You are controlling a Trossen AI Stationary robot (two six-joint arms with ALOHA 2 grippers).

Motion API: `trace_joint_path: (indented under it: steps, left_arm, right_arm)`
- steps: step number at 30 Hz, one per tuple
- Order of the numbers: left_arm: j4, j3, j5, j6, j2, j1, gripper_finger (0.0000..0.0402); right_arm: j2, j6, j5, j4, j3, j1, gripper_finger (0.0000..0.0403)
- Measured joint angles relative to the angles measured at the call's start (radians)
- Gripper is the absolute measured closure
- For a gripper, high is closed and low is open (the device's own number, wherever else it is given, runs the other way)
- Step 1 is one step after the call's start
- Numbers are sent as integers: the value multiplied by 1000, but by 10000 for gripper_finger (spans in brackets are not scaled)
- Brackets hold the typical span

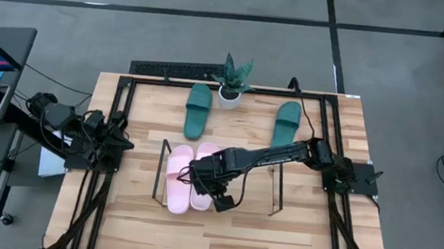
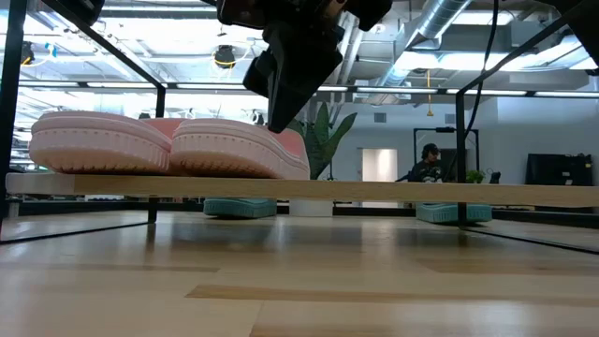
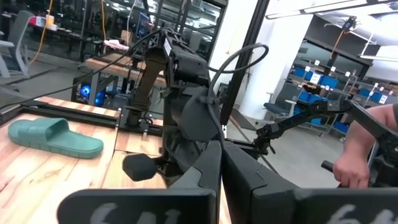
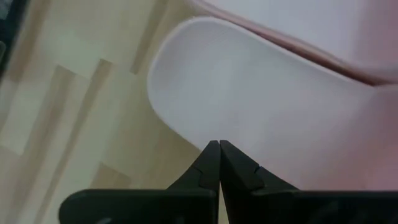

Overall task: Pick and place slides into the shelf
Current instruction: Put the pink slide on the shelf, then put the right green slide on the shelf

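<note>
- High view: a wooden table (image 1: 220, 231) seen from straight above. At its middle stands the shelf (image 1: 160, 172), a thin black wire rack. Two pale pink slides (image 1: 178, 177) lie side by side at the rack's left end, touching each other. Two dark green slides sit near the far edge, one (image 1: 198, 110) left of a small potted plant (image 1: 232, 80), the other (image 1: 287, 123) to its right. The right gripper (image 1: 221, 200) reaches across from the right edge and hangs over the nearer pink slide's heel end. The left gripper (image 1: 122, 142) waits folded at the left edge.
- Low view: both pink slides (image 2: 234, 148) rest on a raised wooden ledge (image 2: 421, 190), soles showing. The right gripper (image 2: 292, 80) is just above them. The green slides show farther back.
- Left wrist view: the left gripper's (image 3: 221, 180) fingers are pressed together, empty. One green slide (image 3: 53, 137) lies on the table beyond.
- Right wrist view: the right gripper (image 4: 219, 149) is clenched with nothing between its fingers, its tips right at the rounded end of a pink slide (image 4: 261, 93).
- Handling, as a judgement: the slides look like light, springy foam with a matte, grippy skin. The wide strap or a side edge of the sole would likely give the surest hold.
</note>
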Motion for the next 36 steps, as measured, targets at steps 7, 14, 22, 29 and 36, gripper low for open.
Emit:
trace_joint_path:
  steps: [7,14,22,29,36]
  left_arm:
    - [10,0,0,11,0,0,401]
    - [9,0,0,28,0,0,401]
    - [49,0,-23,70,0,0,401]
    - [51,0,-87,89,0,0,401]
    - [95,0,-142,130,0,0,401]
  right_arm:
    - [-3,0,223,-87,65,3,403]
    - [-50,0,356,-130,90,-48,403]
    - [-252,-9,570,-110,90,-151,403]
    - [-490,-16,642,-55,69,-283,403]
    - [-770,-27,636,145,-162,-433,403]
